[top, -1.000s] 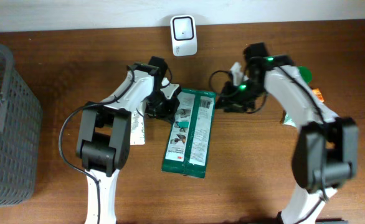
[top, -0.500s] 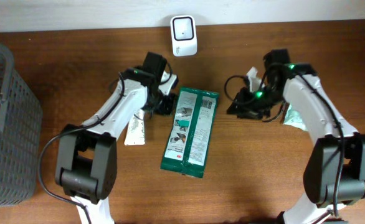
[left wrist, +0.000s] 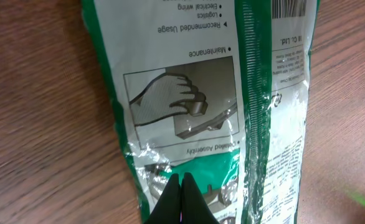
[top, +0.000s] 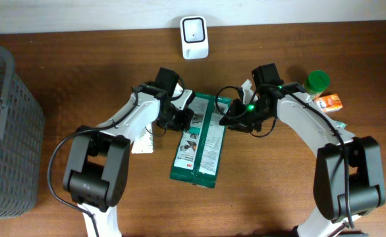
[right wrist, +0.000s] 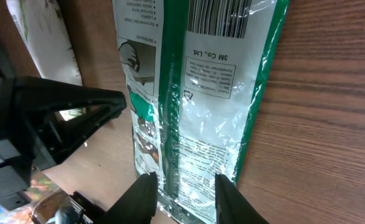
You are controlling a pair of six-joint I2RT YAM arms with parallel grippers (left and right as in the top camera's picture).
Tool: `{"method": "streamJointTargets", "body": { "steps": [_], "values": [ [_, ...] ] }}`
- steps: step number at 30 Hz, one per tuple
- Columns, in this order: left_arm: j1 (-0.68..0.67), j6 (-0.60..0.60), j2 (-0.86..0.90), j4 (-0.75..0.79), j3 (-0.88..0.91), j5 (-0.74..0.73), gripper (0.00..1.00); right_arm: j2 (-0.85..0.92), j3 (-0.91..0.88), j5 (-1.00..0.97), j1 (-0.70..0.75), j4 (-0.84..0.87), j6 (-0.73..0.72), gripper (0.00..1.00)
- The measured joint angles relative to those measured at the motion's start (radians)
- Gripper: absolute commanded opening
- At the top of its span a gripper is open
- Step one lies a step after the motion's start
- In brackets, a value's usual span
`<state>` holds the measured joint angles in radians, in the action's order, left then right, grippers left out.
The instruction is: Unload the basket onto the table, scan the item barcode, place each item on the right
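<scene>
1. Worktop point(top: 278, 197): brown wood grain, carrying all the items below.

2. Basket point(top: 8, 131): grey mesh, at the far left edge, well apart from the other items.

3. Packet point(top: 199, 141): green and clear film, flat on the worktop at the centre. Its long axis runs far to near and it is slightly tilted. The printed face is up, showing a gloved-hand drawing, lines of text and the barcode point(right wrist: 217, 15). In the right wrist view the barcode sits at the end of the packet away from the fingers.

4. Left fingers point(top: 183, 118): at the packet's far left edge, reaching in from the left. They are clenched, with the 2 tips meeting in a single point. In the left wrist view that point lies over the film just below the drawing. Whether it presses the film cannot be told.

5. Right fingers point(top: 227, 118): at the packet's far right edge, opposite the left fingers. They are parted, 1 over the centre seam and 1 near the green right border, with flat film showing in the gap. No fold of film is seen pinched between them.

6. Scanner point(top: 194, 36): white, upright at the far centre edge, apart from the packet.

7. Sachet point(top: 142, 139): white, flat, just left of the packet and partly under the left arm.

8. Jar point(top: 316, 82): green lid, far right.

9. Carton point(top: 329, 102): small, orange, just beside the jar.
</scene>
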<state>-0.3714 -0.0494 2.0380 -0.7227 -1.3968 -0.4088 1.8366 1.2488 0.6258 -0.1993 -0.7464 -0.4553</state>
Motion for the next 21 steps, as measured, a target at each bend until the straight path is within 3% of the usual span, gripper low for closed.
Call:
{"method": "streamJointTargets", "body": {
  "steps": [4,8,21],
  "values": [
    [0.0,0.0,0.008,0.006,0.0,-0.008,0.0,0.0,0.0,-0.007,0.0,0.0,-0.016,0.3],
    [0.004,0.0,0.021,0.01,0.0,-0.019,0.0,0.0,-0.013,-0.03,0.0,0.005,-0.044,0.39],
    [0.077,-0.002,0.085,0.007,-0.002,-0.127,0.0,0.064,-0.14,-0.032,0.0,0.161,-0.174,0.39]
  ]
}}
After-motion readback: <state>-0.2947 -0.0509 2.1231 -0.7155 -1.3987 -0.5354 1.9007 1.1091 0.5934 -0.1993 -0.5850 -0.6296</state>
